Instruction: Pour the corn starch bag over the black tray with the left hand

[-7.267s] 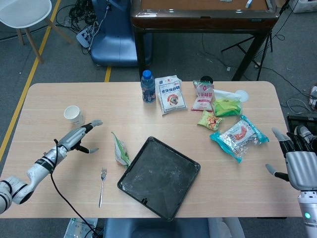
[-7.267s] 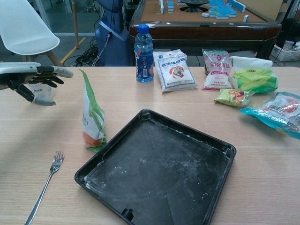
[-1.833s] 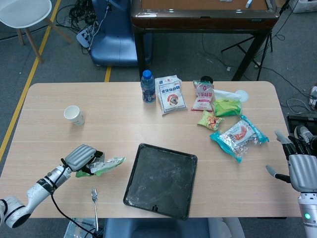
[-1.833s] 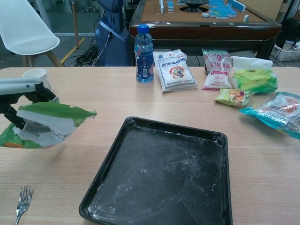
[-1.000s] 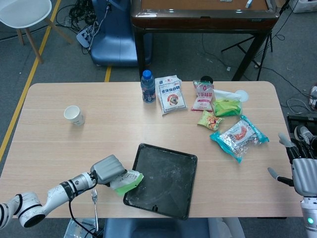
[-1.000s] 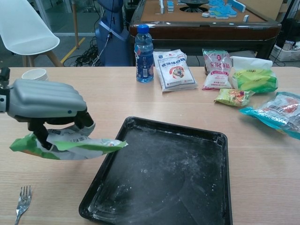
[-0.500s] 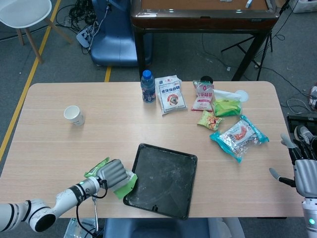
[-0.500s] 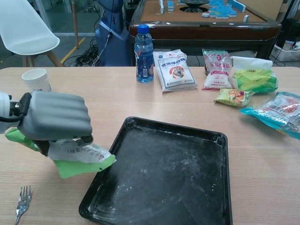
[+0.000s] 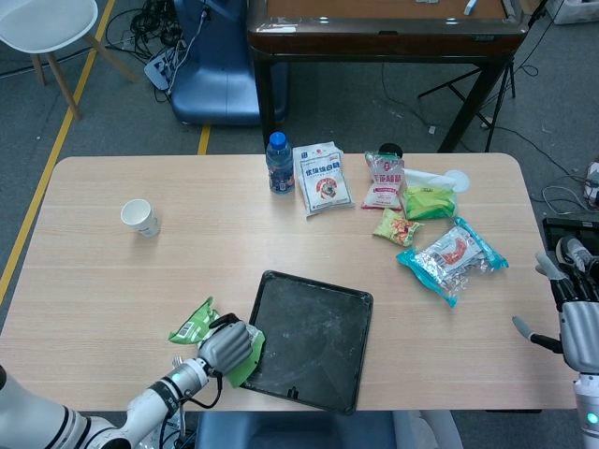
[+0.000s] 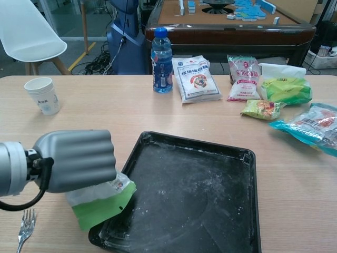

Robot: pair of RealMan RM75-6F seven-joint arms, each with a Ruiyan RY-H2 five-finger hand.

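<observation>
Left hand (image 10: 76, 159) tips corn starch bag (image 10: 100, 203) at black tray (image 10: 200, 195) edge.

Grey ridged left hand (image 10: 79, 159), black cable

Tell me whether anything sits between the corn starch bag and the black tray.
Nothing visible does. The left hand grips the corn starch bag, tipped with its lower end right at the near-left rim of the black tray. The tray holds only white powder dust, and the fork lies off to the left.
</observation>
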